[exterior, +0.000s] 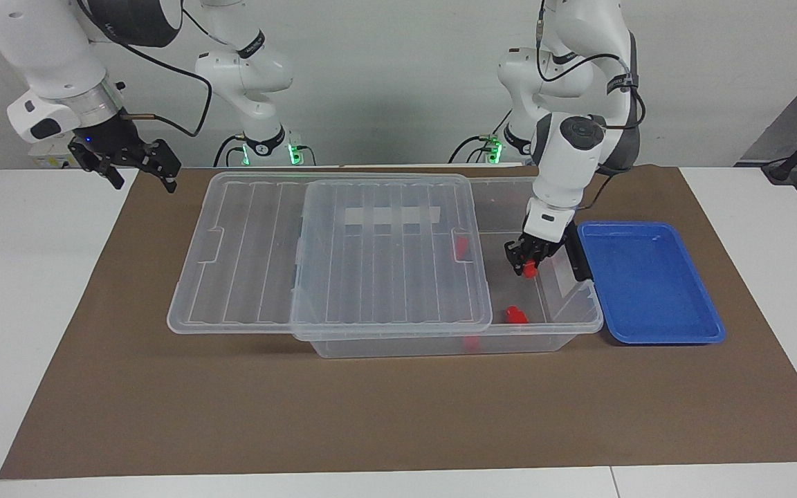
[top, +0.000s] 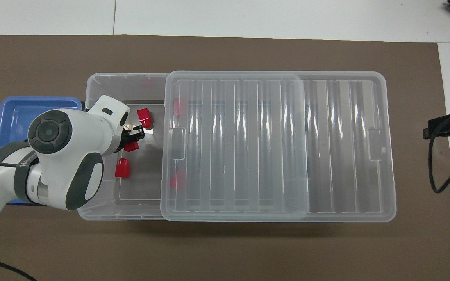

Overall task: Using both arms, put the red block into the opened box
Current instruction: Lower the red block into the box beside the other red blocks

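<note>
Jaws of the left gripper (exterior: 524,257) are clamped on a small bright red plastic block (exterior: 529,270), which hangs straight below the fingertips inside the uncovered end of the large clear plastic storage box (exterior: 544,330). Only part of the block shows under the fingers, so I cannot tell its long axis. A shallow blue plastic tray (exterior: 647,277) lies at the left arm's end of the table, touching or just beside the box's end wall, and it looks bare. Next comes that end wall with its black latch handle (exterior: 578,259), just beside the gripper on the tray side. It is the edge to mind if the wrist swings. The open patch of floor already holds two loose red blocks: one (top: 144,118) farther from the robots than the gripper and one (top: 122,169) nearer. The held block sits between them, so a straight release looks to have room, though not much. The ribbed transparent lid (exterior: 343,263) covers the rest of the box. It has been slid toward the right arm's end and overhangs there, with two more red shapes showing through it near its edge. That edge bounds the opening on the other side. The left arm is plainly the one placed for the drop. The right gripper (exterior: 141,173) waits with its jaws apart, raised over the brown mat's (exterior: 398,415) edge at its own end — well apart from the lid.
</note>
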Motion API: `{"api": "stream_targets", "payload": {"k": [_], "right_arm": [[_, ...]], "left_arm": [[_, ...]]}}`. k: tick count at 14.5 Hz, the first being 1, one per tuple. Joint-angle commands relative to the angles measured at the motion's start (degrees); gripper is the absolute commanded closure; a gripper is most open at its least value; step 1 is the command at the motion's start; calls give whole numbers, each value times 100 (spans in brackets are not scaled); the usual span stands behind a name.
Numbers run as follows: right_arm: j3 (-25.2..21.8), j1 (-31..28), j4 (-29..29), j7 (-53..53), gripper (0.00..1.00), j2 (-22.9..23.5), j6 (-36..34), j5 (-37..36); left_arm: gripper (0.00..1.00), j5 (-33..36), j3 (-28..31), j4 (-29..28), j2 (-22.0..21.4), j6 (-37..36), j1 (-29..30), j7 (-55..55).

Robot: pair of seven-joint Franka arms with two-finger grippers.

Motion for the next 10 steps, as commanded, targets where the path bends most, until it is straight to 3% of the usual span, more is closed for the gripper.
{"api": "stream_targets", "payload": {"k": [1, 10], "right_arm": [[21, -30, 33, 35, 0, 10, -73, 96], [12, -30, 15, 26, 0, 10, -73, 96]], "left_arm": [[100, -46, 91, -133, 174, 346, -234, -273], [100, 33, 118, -133, 632, 734, -375, -460]]}}
